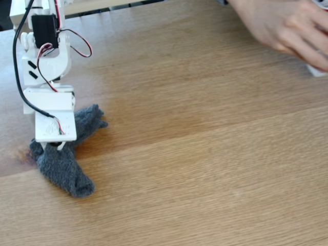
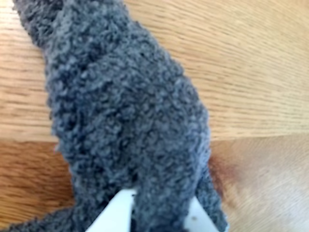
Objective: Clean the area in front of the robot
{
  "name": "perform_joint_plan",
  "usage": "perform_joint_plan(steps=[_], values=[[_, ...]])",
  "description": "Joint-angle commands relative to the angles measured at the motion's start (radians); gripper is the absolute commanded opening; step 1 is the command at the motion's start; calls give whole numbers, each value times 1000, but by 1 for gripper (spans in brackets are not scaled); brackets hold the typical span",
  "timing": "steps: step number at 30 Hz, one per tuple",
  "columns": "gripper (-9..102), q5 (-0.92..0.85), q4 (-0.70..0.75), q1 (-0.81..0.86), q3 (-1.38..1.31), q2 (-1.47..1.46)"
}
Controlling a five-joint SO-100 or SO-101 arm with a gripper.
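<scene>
The table point(image 1: 205, 154) is the thing to clean, a wide brown wooden top, and it spreads out in front of the arm point(image 1: 46, 61). On it, at the left of the fixed view, lies a fuzzy grey cloth point(image 1: 64, 166), bunched and bent in the middle. The cloth is there to rub the wood, so it lies flat on the top where it can wipe. The gripper point(image 1: 54, 146) points down into the cloth. In the wrist view its two white fingers point(image 2: 113, 215) stand on either side of a fold of cloth point(image 2: 125, 121), squeezing it between them, nearly closed. I think it holds the cloth this way so it can drag it across the wood. Right by the cloth the wood has a darker patch point(image 2: 241, 179), maybe a spot that needs wiping. A hand point(image 1: 287, 25) is at the top right of the fixed view, well apart from the arm, and a small white thing point(image 1: 316, 70) pokes out under it.
</scene>
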Motion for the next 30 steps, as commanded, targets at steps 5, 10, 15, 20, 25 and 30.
perform_joint_plan(steps=[5,10,15,20,25,30], values=[[0,97,35,-201,-37,46],[0,155,91,-239,-35,89],[0,305,285,-287,-34,235],[0,376,391,-321,-34,304],[0,276,241,-216,-34,167],[0,225,351,21,-34,206]])
